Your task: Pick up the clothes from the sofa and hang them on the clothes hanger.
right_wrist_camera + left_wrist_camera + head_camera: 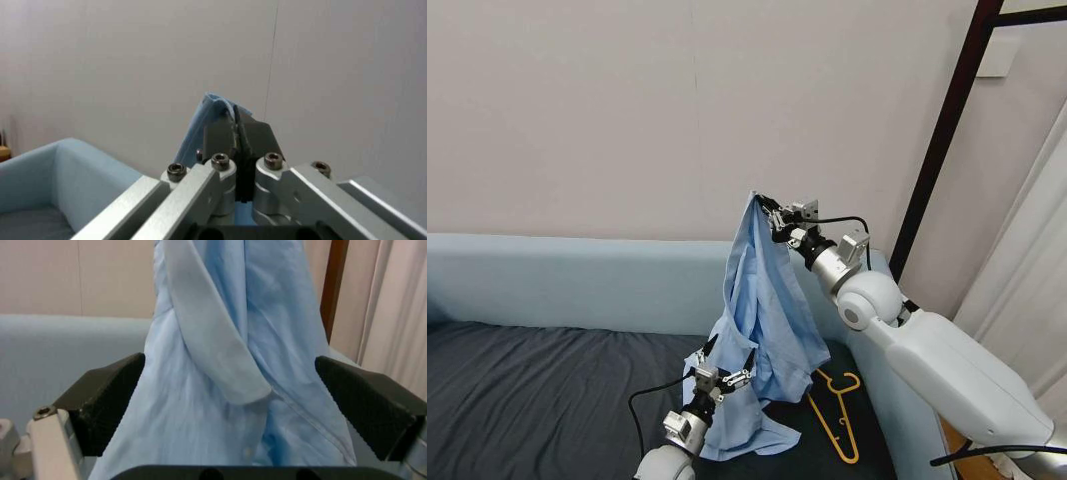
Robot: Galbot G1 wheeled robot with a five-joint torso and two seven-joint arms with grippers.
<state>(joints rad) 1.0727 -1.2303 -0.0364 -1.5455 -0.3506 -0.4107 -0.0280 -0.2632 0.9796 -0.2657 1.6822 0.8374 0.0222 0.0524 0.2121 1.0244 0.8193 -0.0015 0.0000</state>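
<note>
— Well, from the head view we see the right jaws clamped on the top of the blue shirt, held high over the sofa, its hem on the seat beside a yellow hanger.
— And the left jaws?
— Wide open, about halfway up the shirt. Our left wrist view has the shirt hanging between them.
— Right wrist view?
— Jaws pinched shut on a fold.

no readable txt, labels, brands or nos. anywhere (all 3 cams), nothing legible
</note>
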